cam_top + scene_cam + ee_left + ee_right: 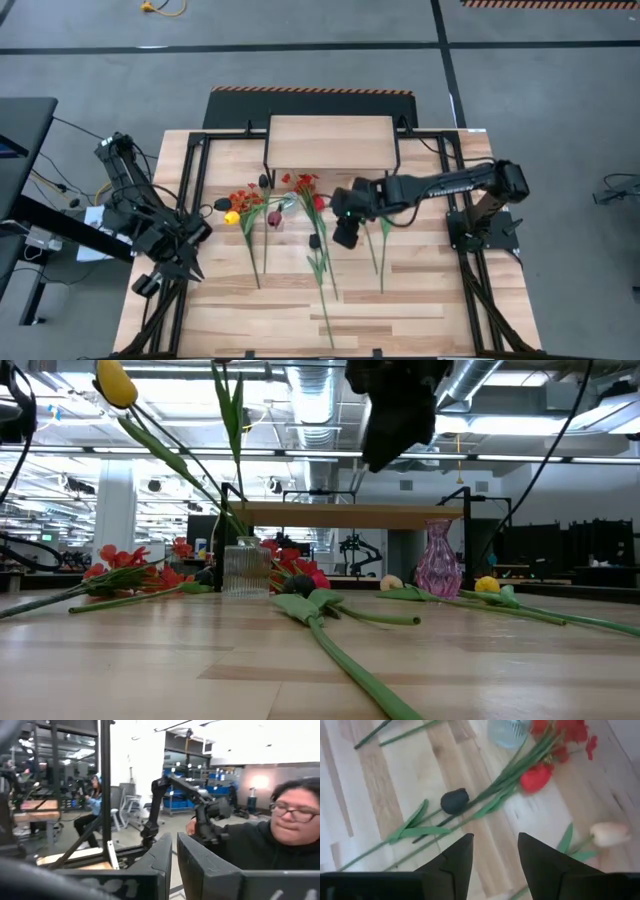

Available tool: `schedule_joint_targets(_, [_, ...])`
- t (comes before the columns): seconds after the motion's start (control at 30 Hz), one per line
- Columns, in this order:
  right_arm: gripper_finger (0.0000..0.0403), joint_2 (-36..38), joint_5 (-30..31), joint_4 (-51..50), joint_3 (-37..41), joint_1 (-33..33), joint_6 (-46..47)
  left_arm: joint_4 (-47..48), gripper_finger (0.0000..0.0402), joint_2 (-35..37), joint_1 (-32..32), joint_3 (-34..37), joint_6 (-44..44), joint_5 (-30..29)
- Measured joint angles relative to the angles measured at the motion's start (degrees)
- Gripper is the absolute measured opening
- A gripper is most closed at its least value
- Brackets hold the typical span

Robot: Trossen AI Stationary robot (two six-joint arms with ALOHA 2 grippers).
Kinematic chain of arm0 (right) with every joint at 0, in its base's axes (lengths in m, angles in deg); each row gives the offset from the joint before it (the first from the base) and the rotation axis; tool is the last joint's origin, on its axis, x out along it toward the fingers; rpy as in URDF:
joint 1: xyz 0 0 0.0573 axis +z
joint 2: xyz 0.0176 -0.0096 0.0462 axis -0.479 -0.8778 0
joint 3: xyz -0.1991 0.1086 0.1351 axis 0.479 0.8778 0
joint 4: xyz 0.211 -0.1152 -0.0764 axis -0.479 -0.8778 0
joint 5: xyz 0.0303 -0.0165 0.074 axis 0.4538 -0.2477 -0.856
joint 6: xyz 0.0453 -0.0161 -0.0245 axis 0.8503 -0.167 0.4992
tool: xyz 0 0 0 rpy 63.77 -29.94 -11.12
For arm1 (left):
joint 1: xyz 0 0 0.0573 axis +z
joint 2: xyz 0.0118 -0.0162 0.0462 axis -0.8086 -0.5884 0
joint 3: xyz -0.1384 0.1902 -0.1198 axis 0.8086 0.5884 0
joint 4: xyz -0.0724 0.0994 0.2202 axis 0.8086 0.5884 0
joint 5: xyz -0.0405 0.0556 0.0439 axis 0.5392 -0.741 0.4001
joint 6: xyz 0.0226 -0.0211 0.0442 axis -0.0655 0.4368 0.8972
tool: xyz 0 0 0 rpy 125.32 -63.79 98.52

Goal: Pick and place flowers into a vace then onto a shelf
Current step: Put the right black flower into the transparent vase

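Note:
Several long-stemmed flowers lie on the slatted table: red blossoms (245, 197), a red tulip (535, 777), a black tulip (455, 800) and a cream tulip (610, 834). A clear glass vase (245, 568) stands upright and holds a leaning yellow tulip (115, 385). A pink vase (437, 560) stands to its right. The wood-topped shelf (330, 140) is at the far edge. My right gripper (495, 860) hangs open above the table by the black and red tulips, slanting down, clear of them. My left gripper (174, 865) is shut, raised at the table's left edge (190, 262).
Black metal frame rails (200, 190) run along the table's left and right sides. Loose stems (380, 260) stretch toward the near edge. Beyond the table a person (280, 835) sits close by, another person (92, 805) farther off.

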Motion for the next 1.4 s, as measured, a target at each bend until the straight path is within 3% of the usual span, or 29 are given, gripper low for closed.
schedule_joint_targets(0.23, [0.0134,-1.5,3.4,10.4,4.1,5.7,9.5,1.3,0.0016,2.0,0.0,0.0,0.0,3.8])
schedule_joint_targets(0.53, [0.0133,-9.8,4.2,25.6,4.4,9.0,17.9,4.1,0.0016,2.8,0.0,0.0,-0.9,5.1])
schedule_joint_targets(1.07, [0.0132,-19.5,4.6,30.3,4.2,8.8,30.7,3.6,0.0016,2.8,0.0,0.0,-7.4,5.2])
schedule_joint_targets(1.4, [0.0126,-19.9,4.5,30.1,4.3,9.7,32.6,3.7,0.0016,2.8,0.0,0.0,-8.6,6.8])
